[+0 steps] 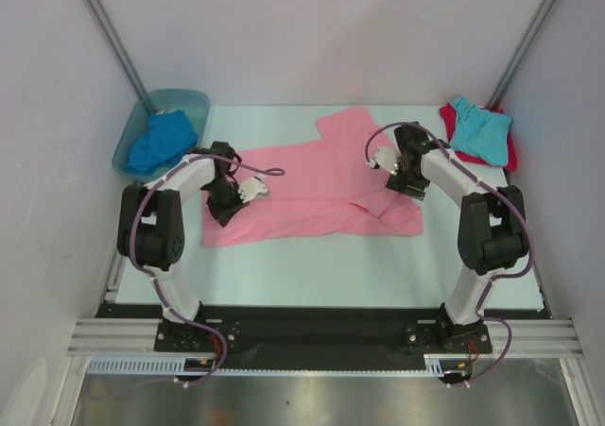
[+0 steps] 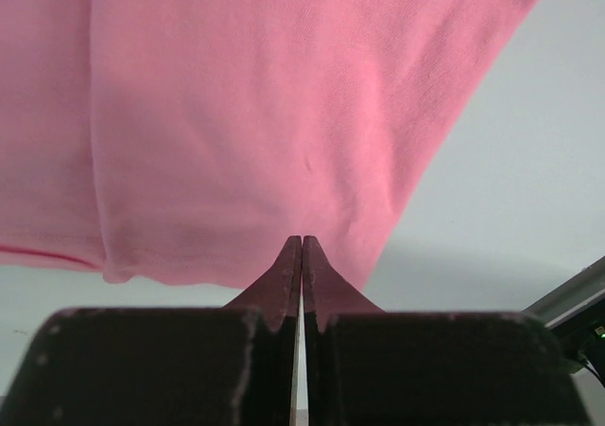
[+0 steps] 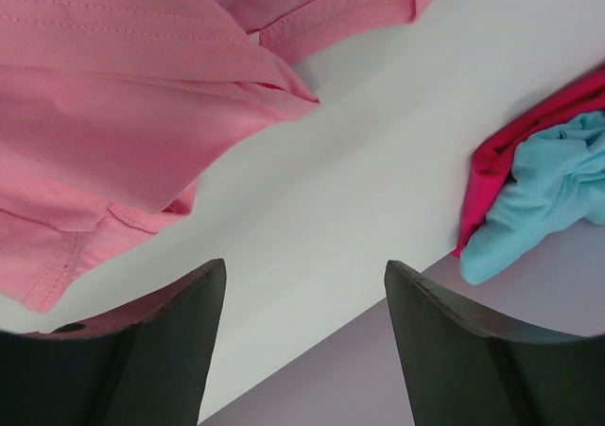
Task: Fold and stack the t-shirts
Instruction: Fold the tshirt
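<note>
The pink t-shirt (image 1: 312, 185) lies spread across the middle of the table, partly folded. My left gripper (image 1: 223, 209) is at its left end. In the left wrist view the jaws of this gripper (image 2: 302, 242) are pressed together at the hem of the pink cloth (image 2: 236, 114). My right gripper (image 1: 406, 186) hovers by the shirt's right end. Its jaws (image 3: 304, 265) stand wide apart over bare table, with the pink cloth (image 3: 113, 95) off to their left. A turquoise t-shirt (image 1: 480, 128) lies on a red t-shirt (image 1: 511, 152) at the back right. A royal blue t-shirt (image 1: 161, 141) is crumpled in the tub.
A blue-green translucent tub (image 1: 194, 100) stands at the back left corner. White walls close in the table on three sides. The turquoise shirt (image 3: 539, 190) and red shirt (image 3: 506, 147) sit close to the right wall.
</note>
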Robot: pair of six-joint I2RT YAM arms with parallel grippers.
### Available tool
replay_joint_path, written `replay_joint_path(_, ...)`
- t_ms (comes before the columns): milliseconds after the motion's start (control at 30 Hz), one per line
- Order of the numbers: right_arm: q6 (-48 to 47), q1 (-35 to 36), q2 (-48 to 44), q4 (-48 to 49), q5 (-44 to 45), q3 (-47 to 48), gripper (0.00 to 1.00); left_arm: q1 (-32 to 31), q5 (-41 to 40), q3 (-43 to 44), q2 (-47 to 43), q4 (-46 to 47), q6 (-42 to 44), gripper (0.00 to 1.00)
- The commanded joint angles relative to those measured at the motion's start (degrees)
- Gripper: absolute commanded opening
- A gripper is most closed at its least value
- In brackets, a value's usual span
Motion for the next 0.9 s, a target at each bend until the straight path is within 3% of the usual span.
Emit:
replay_joint_path(0, -0.9, -0.4, -2.8, 1.4, 0.2, 0.2, 0.74, 0.2, -0.3, 0.9, 2.0, -0.3, -1.2, 0.00)
replay_joint_path(533, -2.6, -2.8, -3.6, 0.3, -1.2, 2.2, 0.73, 1.9, -6.4, -3.9, 7.9, 3.6, 0.1, 0.00)
replay_joint_path(867, 0.4, -2.5, -5.5, -11.0, -9.8, 4.1, 0.69, 5.5, -14.8, -9.0, 8.2, 7.0, 3.2, 0.00)
